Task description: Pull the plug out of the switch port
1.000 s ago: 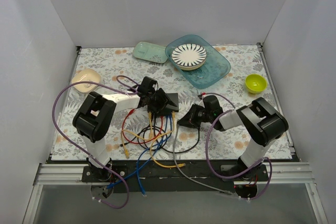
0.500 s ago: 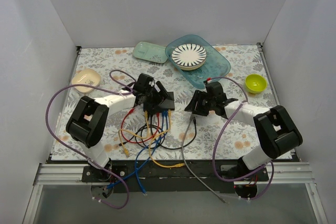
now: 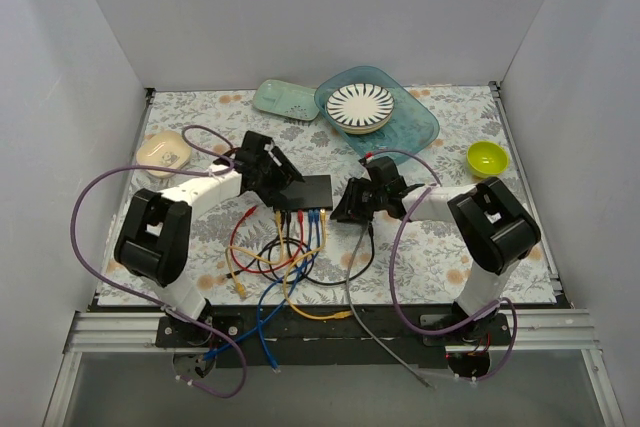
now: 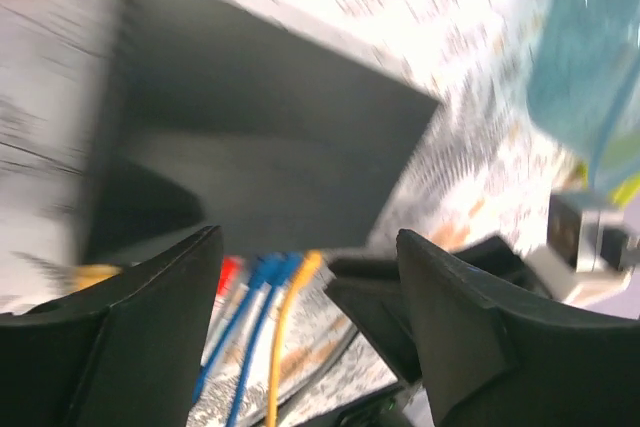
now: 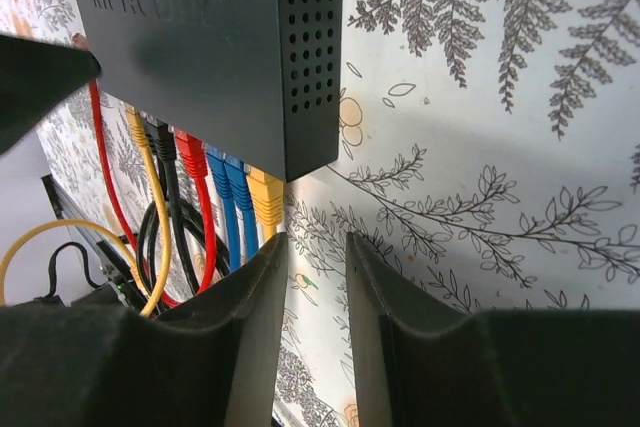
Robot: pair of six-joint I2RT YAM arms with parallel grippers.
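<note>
One switch [image 5: 190,27], two blue plugs [image 5: 228,187], two grippers [image 3: 278,177] [image 3: 350,209]

Left claw [image 3: 278,173] pulled back to the switch's [image 3: 308,190] left end; right claw [image 3: 342,211] swung in, now just off its right end.

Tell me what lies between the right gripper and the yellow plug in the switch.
Nothing but bare fern-print tablecloth: in the right wrist view, the right gripper sits just short of the yellow plug at the corner of the switch.

Striped plate [image 3: 360,107] (on teal tray [image 3: 415,134]), green bowl [image 3: 486,158]
</note>
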